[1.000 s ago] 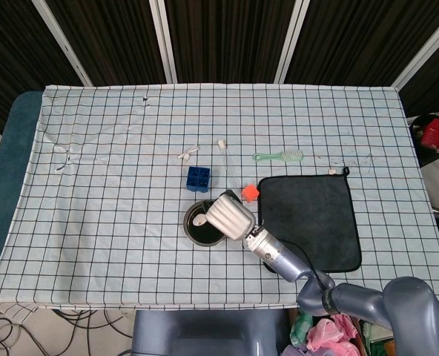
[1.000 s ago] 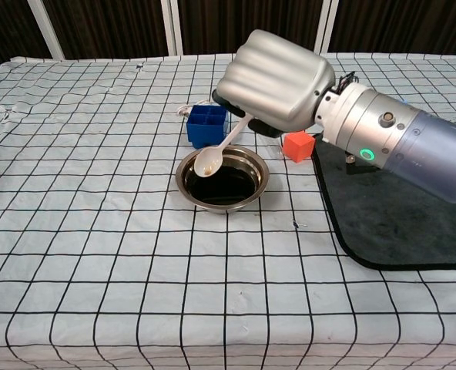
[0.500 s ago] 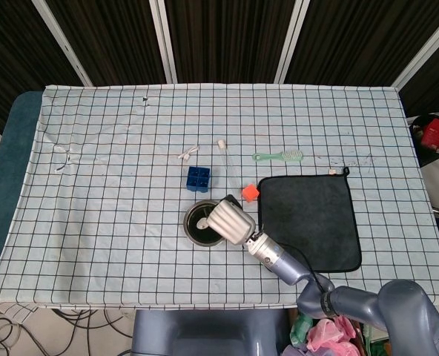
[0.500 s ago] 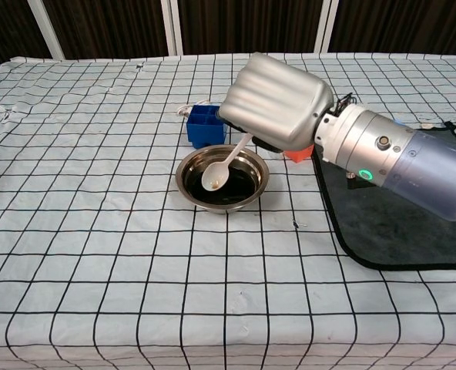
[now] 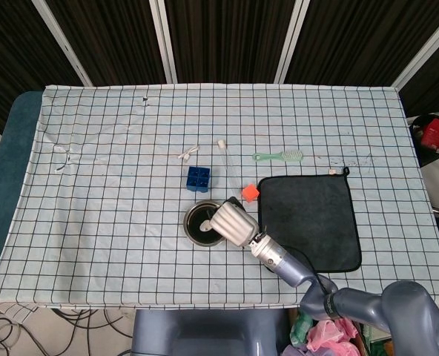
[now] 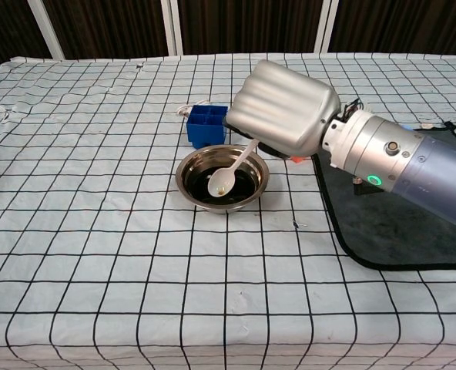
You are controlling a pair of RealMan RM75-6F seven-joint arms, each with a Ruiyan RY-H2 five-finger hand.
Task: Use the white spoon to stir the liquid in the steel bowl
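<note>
The steel bowl stands near the table's front middle and holds dark liquid. My right hand hovers over the bowl's right rim and grips the handle of the white spoon. The spoon slants down to the left, and its scoop lies at the surface of the liquid inside the bowl. My left hand shows in neither view.
A blue box sits just behind the bowl. An orange cube lies right of it, mostly hidden by my hand in the chest view. A black mat covers the right side. A green comb and small white items lie further back.
My right hand has sunk and shifted slightly right, lowering the spoon from above the bowl's left rim down into the liquid.
</note>
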